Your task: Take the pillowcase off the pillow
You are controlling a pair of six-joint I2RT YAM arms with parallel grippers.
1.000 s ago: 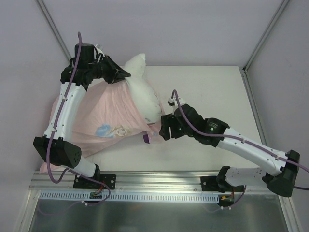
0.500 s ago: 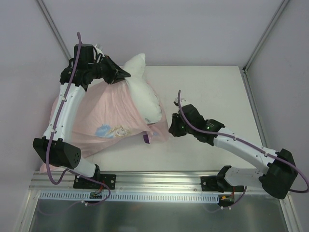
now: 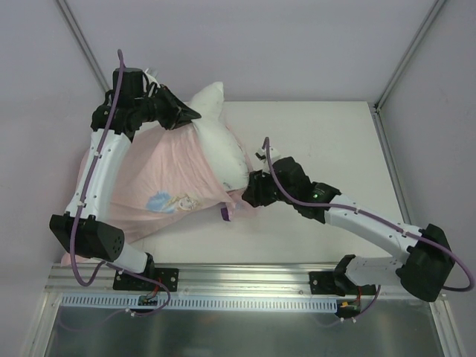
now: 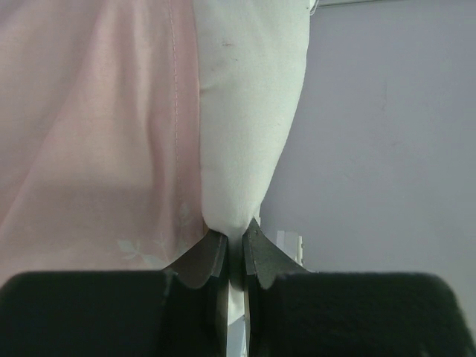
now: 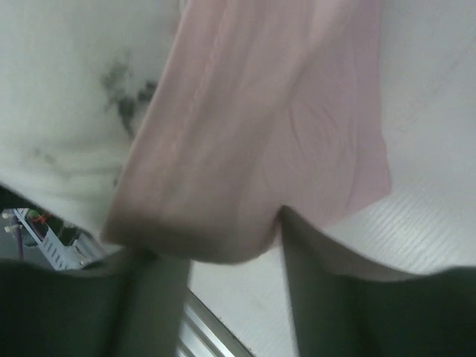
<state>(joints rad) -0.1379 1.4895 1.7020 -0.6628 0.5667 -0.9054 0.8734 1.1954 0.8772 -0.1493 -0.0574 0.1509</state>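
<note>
The white pillow [image 3: 220, 140] is held up off the table by my left gripper, half out of the pale pink pillowcase [image 3: 160, 175], whose printed side shows a cartoon figure. My left gripper [image 3: 195, 114] is at the pillow's far edge and is shut on its white fabric [image 4: 249, 111], with the pillowcase [image 4: 97, 126] just beside the jaws. My right gripper [image 3: 250, 195] is open at the pillowcase's near right corner. In the right wrist view the pink hem [image 5: 245, 141] sags between the spread fingers [image 5: 320, 297], and the smudged pillow [image 5: 67, 111] lies to the left.
The white table [image 3: 320, 134] extends to the right of the pillow. A metal rail [image 3: 238, 286] runs along the near edge by both arm bases. Frame posts rise at the back left [image 3: 82, 44] and back right [image 3: 405, 59].
My right gripper drew back to the right half a second ago and has now moved left again onto the pillowcase's hem. The left arm has not moved.
</note>
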